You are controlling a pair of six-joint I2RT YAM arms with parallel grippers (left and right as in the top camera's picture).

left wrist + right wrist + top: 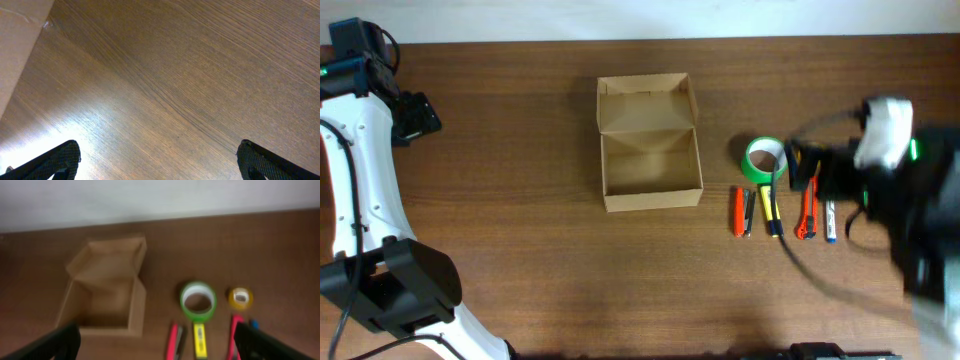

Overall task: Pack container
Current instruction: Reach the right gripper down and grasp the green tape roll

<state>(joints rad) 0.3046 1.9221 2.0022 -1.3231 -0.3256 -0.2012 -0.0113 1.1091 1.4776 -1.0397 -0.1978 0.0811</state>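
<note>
Starting on the left: the left gripper [415,115] hangs over bare table [520,250] near the far left corner. In its wrist view the jaws are spread wide, with nothing but wood grain between them. The box [15,45] only pokes in at the top left corner there, ahead of the left finger and well apart from both.

Moving to the middle, the box [650,145] sits upright, a little toward the far edge. Its lid is thrown back on the far side and it looks bare inside. It's clear of both arms.

Right of the box comes the row of tools. A green tape roll [765,160] lies flat. In front of it are a red and black stapler, a yellow glue stick, an orange cutter [808,210] and a blue pen [831,220], side by side. The right wrist view adds a small yellow roll [240,297] just right of the green one.

At the far right, the right gripper [805,170] is blurred, hovering above the tools. Its wrist view shows the jaws gaping wide and gripping nothing. From there, the box [107,287] lies ahead and off to the left, above the left finger [62,340]. The green roll sits ahead in the gap, and the orange cutter is by the right finger [255,342].
</note>
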